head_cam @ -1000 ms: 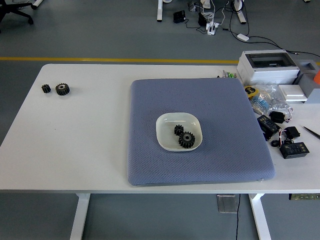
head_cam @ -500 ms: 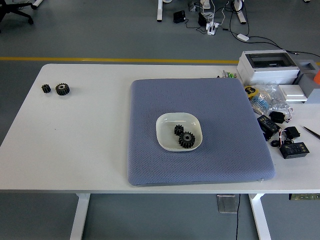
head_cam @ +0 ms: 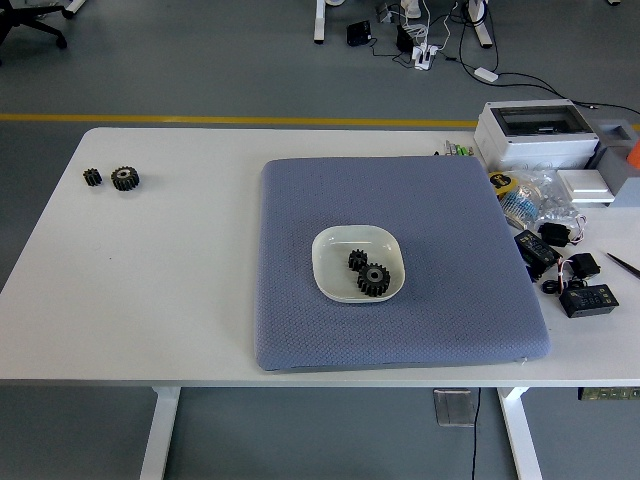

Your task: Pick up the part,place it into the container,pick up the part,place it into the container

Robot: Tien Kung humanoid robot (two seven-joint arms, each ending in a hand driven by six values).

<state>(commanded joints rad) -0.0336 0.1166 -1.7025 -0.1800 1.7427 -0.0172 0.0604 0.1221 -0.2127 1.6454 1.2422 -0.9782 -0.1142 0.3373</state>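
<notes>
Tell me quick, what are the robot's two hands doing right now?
Left hand: out of view, so it cannot be told.
Right hand: out of view too, so it cannot be told.

A big mat (head_cam: 400, 262) is lying on the table (head_cam: 150, 280), a bit right of the middle. A bowl (head_cam: 340, 255) is sitting on the mat, near its middle. Two gears are lying in the bowl, touching: a small gear (head_cam: 357, 260) on the far left and a bigger gear (head_cam: 374, 280) on the near right. Two more gears (head_cam: 112, 178) are sitting side by side at the far left of the table. A box (head_cam: 535, 135) is standing at the far right corner, with small gadgets and wires (head_cam: 565, 265) lying nearer, right of the mat.
</notes>
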